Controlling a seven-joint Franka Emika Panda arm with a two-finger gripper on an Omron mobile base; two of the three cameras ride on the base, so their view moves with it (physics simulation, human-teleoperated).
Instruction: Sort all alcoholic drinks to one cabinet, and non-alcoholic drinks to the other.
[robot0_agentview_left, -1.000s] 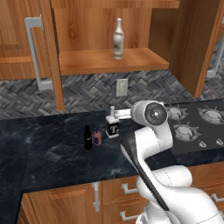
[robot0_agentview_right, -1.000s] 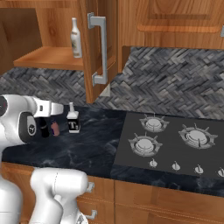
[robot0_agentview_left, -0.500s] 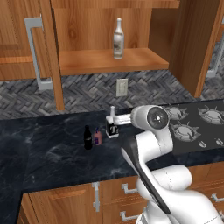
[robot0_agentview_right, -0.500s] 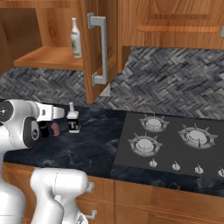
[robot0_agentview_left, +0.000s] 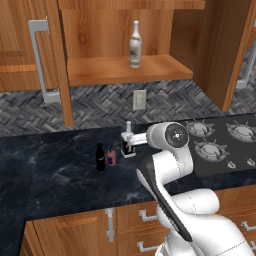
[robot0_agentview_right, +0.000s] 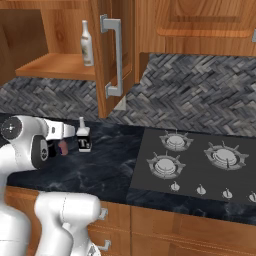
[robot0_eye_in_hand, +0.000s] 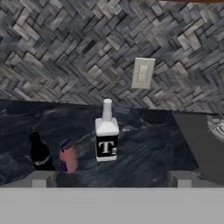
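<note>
The jaws (robot0_eye_in_hand: 109, 179) stand wide and empty, level with the counter (robot0_eye_in_hand: 148, 144); the square "T" bottle (robot0_eye_in_hand: 106, 139) stands upright straight ahead of them, between their lines (long axis vertical); cola bottle (robot0_eye_in_hand: 40, 154) and pink bottle (robot0_eye_in_hand: 68, 156) sit off to its left.

Wood cabinets (robot0_agentview_left: 30, 60), herringbone backsplash (robot0_eye_in_hand: 65, 52), dark marble counter (robot0_agentview_left: 50, 170), stovetop (robot0_agentview_right: 200, 165)

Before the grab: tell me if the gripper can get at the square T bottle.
Probably yes. The gripper is open, facing the square T bottle, with bare counter between; the pink bottle stands apart.
</note>
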